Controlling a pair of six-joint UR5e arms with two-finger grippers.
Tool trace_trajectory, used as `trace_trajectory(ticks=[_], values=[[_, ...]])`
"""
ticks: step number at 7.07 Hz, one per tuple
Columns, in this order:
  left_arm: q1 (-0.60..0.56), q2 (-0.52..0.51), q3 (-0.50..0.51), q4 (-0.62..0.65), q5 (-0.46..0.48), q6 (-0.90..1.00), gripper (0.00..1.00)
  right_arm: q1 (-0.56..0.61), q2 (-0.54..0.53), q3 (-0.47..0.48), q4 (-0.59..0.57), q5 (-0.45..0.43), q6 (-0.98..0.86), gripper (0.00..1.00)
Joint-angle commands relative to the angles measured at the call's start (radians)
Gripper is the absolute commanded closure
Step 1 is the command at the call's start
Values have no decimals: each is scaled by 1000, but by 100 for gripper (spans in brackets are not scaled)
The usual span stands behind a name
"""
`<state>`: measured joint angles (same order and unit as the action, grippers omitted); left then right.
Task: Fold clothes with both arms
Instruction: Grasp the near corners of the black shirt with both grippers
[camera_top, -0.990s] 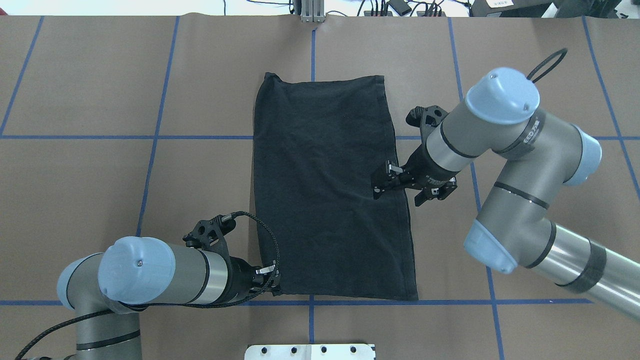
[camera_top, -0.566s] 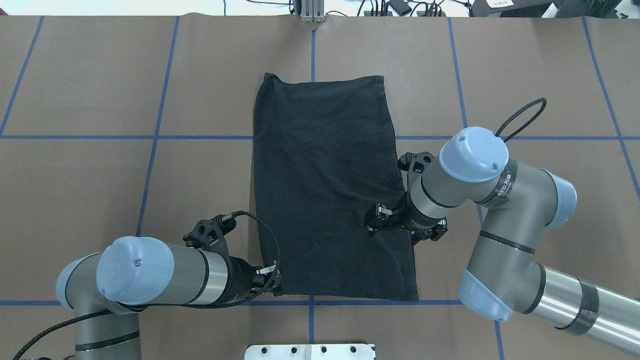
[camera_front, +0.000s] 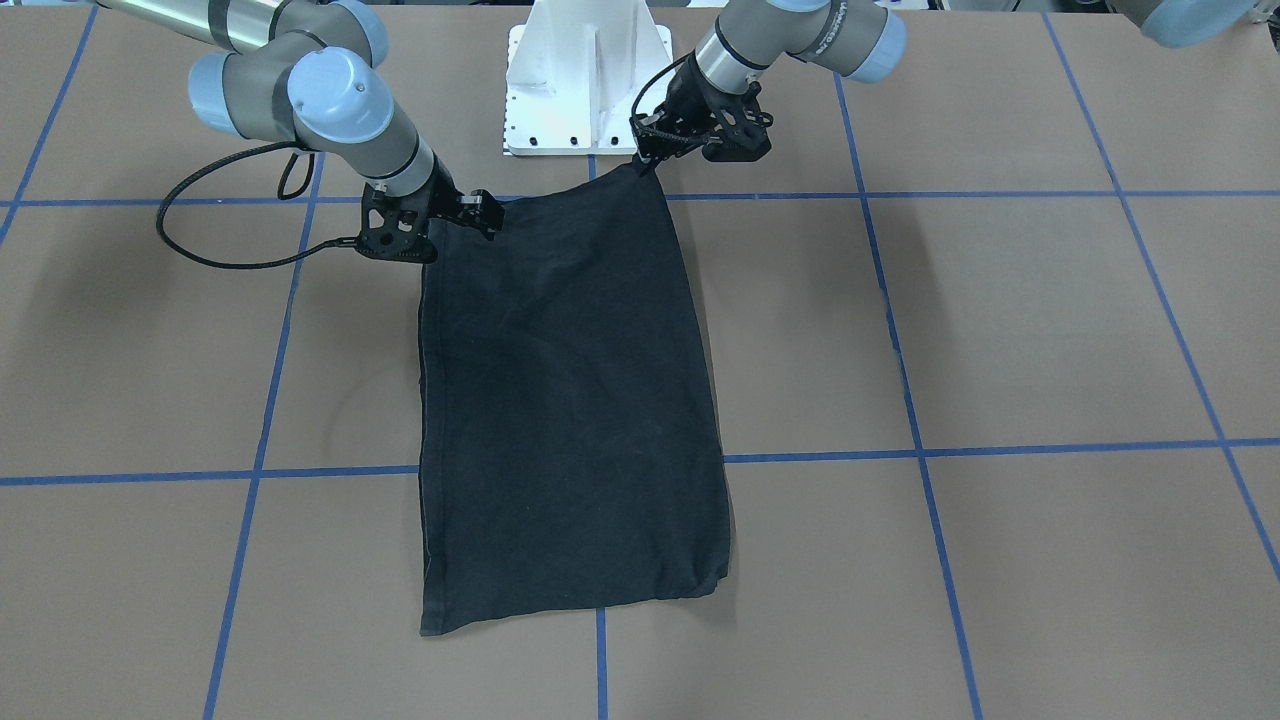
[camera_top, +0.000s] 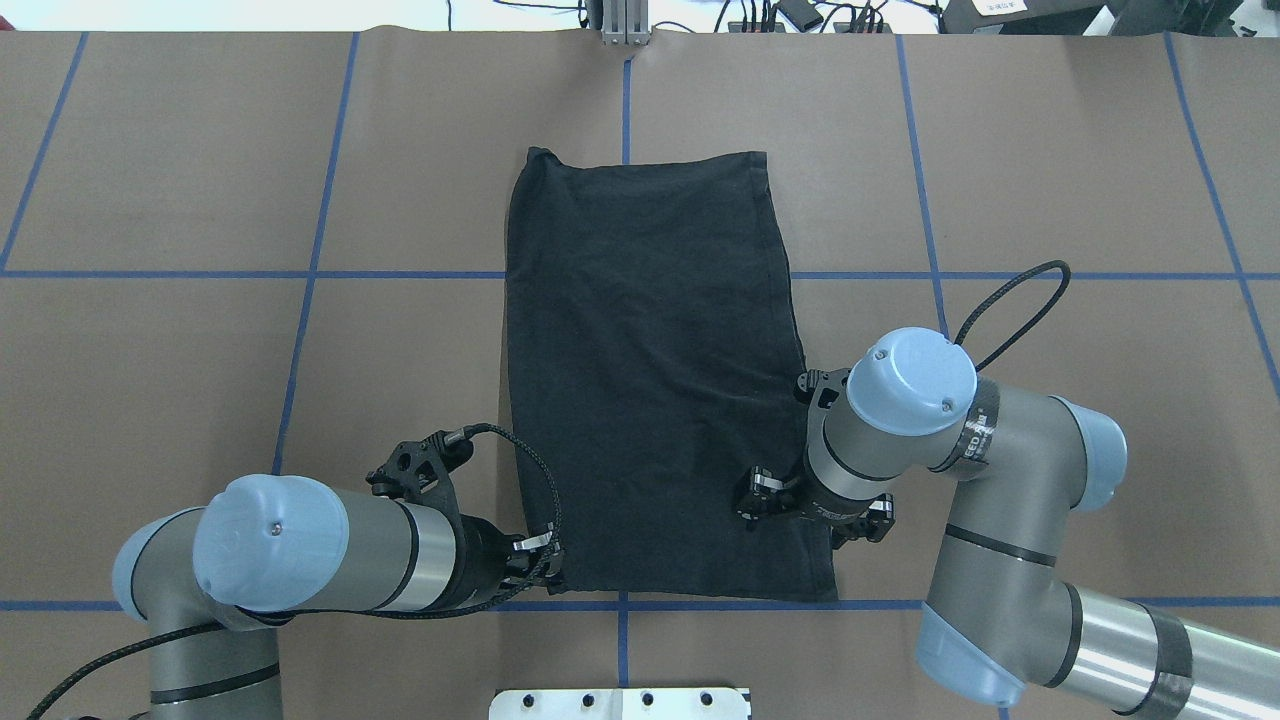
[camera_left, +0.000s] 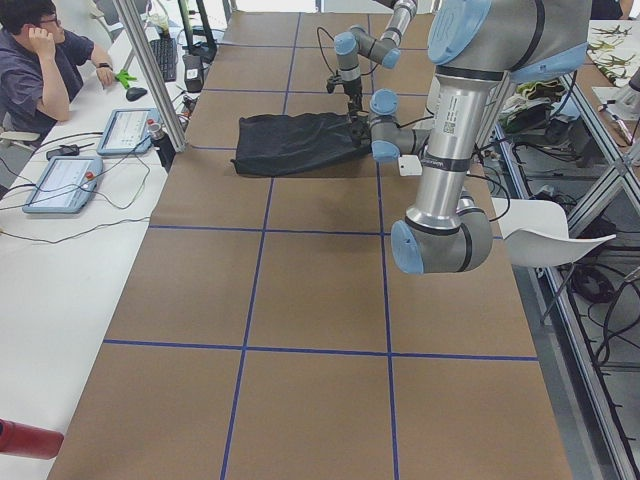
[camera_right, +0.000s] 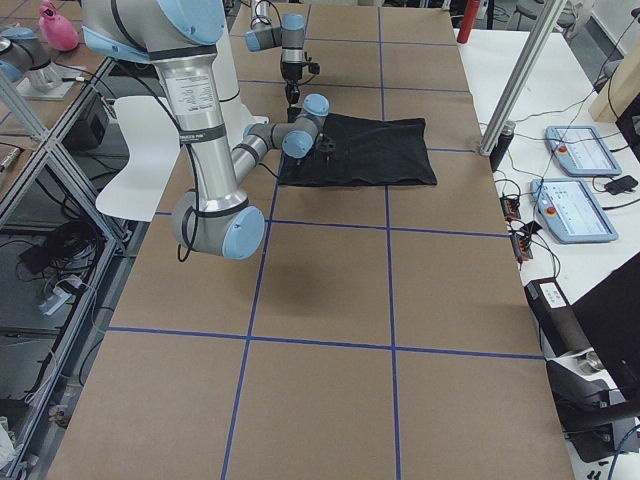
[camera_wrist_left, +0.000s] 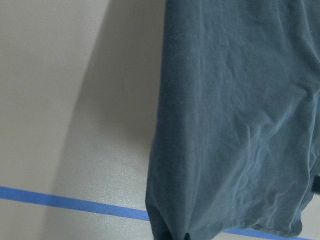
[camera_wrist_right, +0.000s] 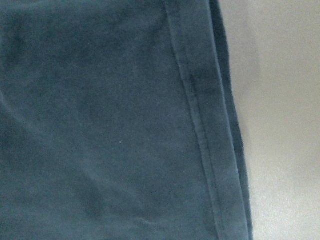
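Next to nothing here can be read.
At about four o'clock in the overhead view, the right arm (camera_top: 1030, 455) has a black band (camera_top: 976, 432) with small white lettering, too blurred to read.

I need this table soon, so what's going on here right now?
The robot is folding a black T-shirt, which lies as a long folded strip on the brown table. The left gripper looks shut on its robot-side left corner. The right gripper, jaws open, sits at the right edge short of the robot-side right corner, gripping nothing yet.
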<state>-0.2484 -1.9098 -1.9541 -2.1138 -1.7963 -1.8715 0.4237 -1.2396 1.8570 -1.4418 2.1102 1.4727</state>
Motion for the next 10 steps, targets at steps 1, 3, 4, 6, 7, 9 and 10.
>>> trace_trajectory(ticks=[1, 3, 4, 6, 7, 9, 10], values=[[1, 0, 1, 0, 0, 0, 100, -19, -1, 11, -37, -6, 1, 0], [1, 0, 0, 0, 0, -2, 100, -28, 2, 11, -37, -4, 1, 0], [1, 0, 0, 0, 0, -2, 100, -28, 5, 11, -37, -3, 1, 0], [1, 0, 0, 0, 0, -2, 100, -23, 0, 11, -35, -3, 0, 1], [1, 0, 0, 0, 0, -2, 100, -23, 0, 11, -32, 1, -5, 3], [1, 0, -2, 0, 0, -2, 100, -26, -4, 5, -32, 4, -12, 2], [3, 0, -2, 0, 0, -2, 100, -31, -1, 1, -32, 4, -12, 2]])
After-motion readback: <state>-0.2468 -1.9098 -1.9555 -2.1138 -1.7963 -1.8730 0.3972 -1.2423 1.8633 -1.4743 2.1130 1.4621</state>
